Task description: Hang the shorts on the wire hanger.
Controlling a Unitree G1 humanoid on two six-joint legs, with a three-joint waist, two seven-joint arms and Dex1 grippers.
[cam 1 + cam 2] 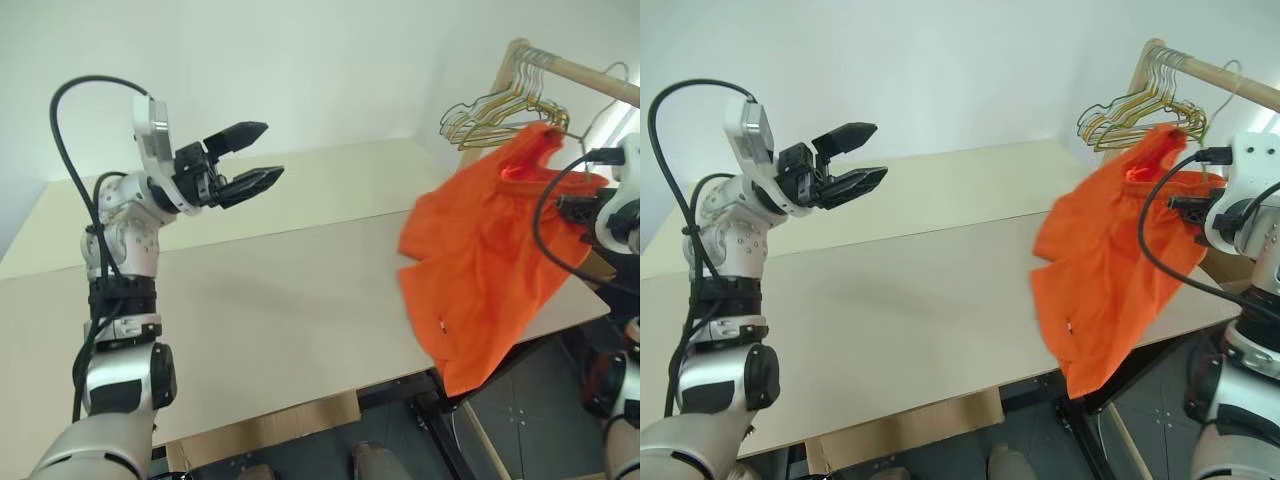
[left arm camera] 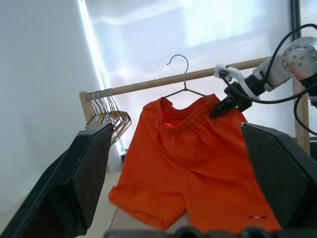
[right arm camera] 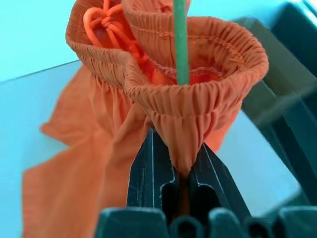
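While the shorts [image 1: 485,265] are pinched at the waistband by the right gripper [image 3: 184,171], the hanger [image 2: 184,79] is already threaded inside. The rail [image 2: 163,83], upper right, is not yet reached; the left gripper [image 1: 245,160] is spread empty.

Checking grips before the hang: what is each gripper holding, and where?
Right gripper pinches the shorts at the gathered waistband; left gripper is open, holding nothing.

Bright orange shorts [image 2: 190,163] hang open-waisted on the thin wire hanger [image 2: 182,82], legs drooping.
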